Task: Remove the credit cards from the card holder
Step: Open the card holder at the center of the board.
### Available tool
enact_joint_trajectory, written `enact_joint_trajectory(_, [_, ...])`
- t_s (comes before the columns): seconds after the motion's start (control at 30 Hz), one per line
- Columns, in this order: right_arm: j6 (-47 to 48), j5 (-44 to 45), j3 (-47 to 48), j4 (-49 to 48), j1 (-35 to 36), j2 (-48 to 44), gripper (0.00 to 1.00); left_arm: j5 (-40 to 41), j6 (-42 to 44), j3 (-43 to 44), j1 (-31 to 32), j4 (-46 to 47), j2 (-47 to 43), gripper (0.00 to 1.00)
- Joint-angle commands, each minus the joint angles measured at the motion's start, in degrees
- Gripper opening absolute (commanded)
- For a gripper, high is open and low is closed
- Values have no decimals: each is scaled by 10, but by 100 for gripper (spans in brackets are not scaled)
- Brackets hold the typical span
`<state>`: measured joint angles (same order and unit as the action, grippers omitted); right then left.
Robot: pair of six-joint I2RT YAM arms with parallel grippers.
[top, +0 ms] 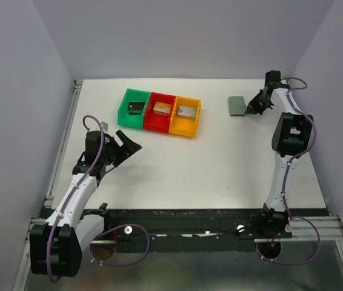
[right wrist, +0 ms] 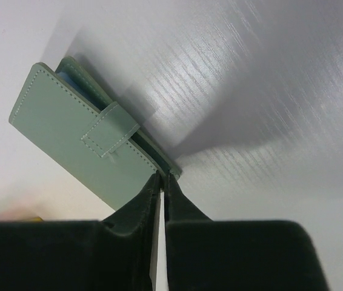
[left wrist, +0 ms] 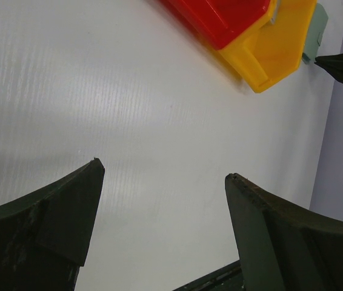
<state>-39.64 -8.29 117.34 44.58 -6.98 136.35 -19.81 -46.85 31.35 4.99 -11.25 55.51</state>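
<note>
The card holder (top: 237, 105) lies folded shut on the table at the far right, grey-green, with its tab (right wrist: 109, 129) over the edge. It also shows in the right wrist view (right wrist: 74, 124) and at the top right edge of the left wrist view (left wrist: 320, 27). My right gripper (top: 248, 111) is shut, and its tips (right wrist: 164, 176) touch the holder's open edge near one corner. The credit cards are hidden inside the holder. My left gripper (top: 130, 144) is open and empty above bare table (left wrist: 162, 168), far from the holder.
Three joined bins stand at the back middle: green (top: 134, 109), red (top: 161, 113) and orange (top: 185, 116), each holding a small flat piece. The red (left wrist: 220, 18) and orange (left wrist: 274, 42) bins show in the left wrist view. Walls close in the table on three sides.
</note>
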Motion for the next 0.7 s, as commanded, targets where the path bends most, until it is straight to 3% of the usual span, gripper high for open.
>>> enact_joint_trajectory(0.0, [-2,-15,-14,-9,-2,-7,8,-4,-4,-5,2,7,-7,94])
enact_joint_trajectory(0.07, [-1,-16,-15,-8,-2,-7,1,-4,-4,-4,2,8,-7,94])
enact_joint_trajectory(0.33, [2,-15,-52,-37,-2,-29,0,-4,-3,-4,2,8,-7,94])
enact_joint_trajectory(0.67, [-4,-30,-209,-154,-2,-161,1,-4,-4,3,2,6,-12,94])
